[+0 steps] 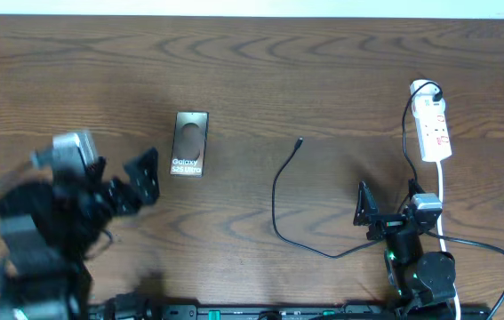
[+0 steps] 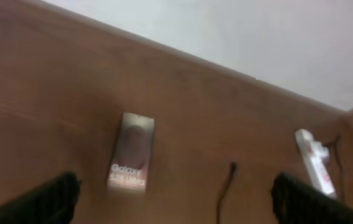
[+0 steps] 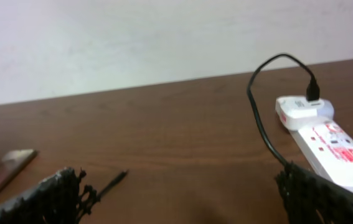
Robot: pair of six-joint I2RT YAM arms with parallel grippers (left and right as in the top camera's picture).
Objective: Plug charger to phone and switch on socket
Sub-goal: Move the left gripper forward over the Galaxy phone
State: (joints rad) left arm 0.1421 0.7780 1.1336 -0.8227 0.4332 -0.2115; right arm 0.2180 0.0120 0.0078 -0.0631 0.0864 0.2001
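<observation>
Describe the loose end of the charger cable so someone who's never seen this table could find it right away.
On the wooden table, look between the phone on the left and the white power strip on the right. The charger is a thin black cable; its small plug tip lies bare on the wood, touching nothing.

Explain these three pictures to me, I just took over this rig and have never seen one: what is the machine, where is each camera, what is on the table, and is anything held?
The machine is two robot arms at a wooden table, each ending in a two-finger gripper. One picture looks straight down from above; the other two come from cameras on the wrists, with each gripper's dark fingers at the bottom corners. In the overhead view the left gripper is near the phone, which lies flat, screen up. The right gripper is below the white power strip. The thin black charger cable curves across the table between them, its free plug lying apart from the phone and its other end in a white adapter on the strip. Both grippers are open and hold nothing.
</observation>
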